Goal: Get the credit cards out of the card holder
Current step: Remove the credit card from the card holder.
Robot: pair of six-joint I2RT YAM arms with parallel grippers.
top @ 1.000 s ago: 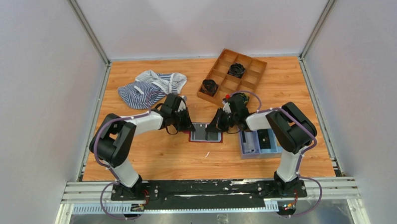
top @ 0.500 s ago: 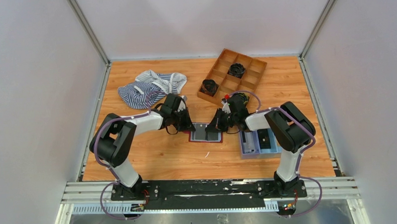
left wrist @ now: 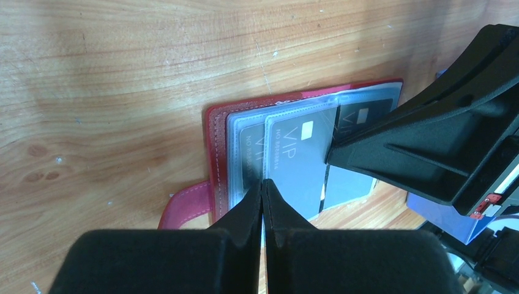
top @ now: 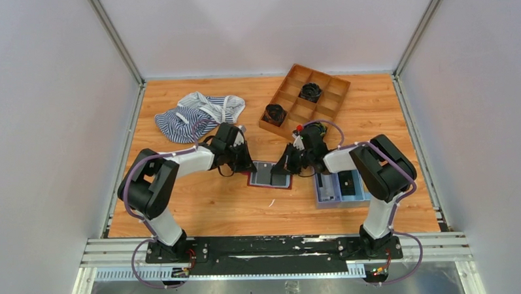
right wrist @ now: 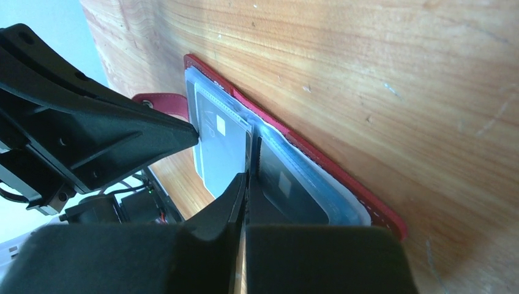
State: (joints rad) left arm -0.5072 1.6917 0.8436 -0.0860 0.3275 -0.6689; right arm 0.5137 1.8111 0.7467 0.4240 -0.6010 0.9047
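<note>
Credit cards (left wrist: 294, 165) lie in the clear sleeves of the open card holder (left wrist: 215, 147), and both end effectors meet over them. The left end effector (left wrist: 264, 184) is clenched, fingertips pressed together with nothing visible between them, its tip touching the sleeve edge by a pale grey card (right wrist: 221, 150) marked VIP. The right end effector (right wrist: 246, 179) is clenched too, its tip down at the seam between that pale grey card and a dark card (right wrist: 284, 184) beside it; whether it pinches a sleeve edge cannot be told. The two tips point at each other from opposite sides of the holder, close but apart. The maroon holder lies flat near the middle of the counter (top: 207, 201), its strap tab (left wrist: 183, 205) sticking out on the left arm's side. Just beside it, toward the counter's right edge, sits a light-blue tray (top: 338, 203). Toward the far edge stands a wooden divided box (top: 296, 110) with two black coils (top: 310, 91) in separate compartments. Toward the far left corner lies a striped cloth (top: 198, 113)
</note>
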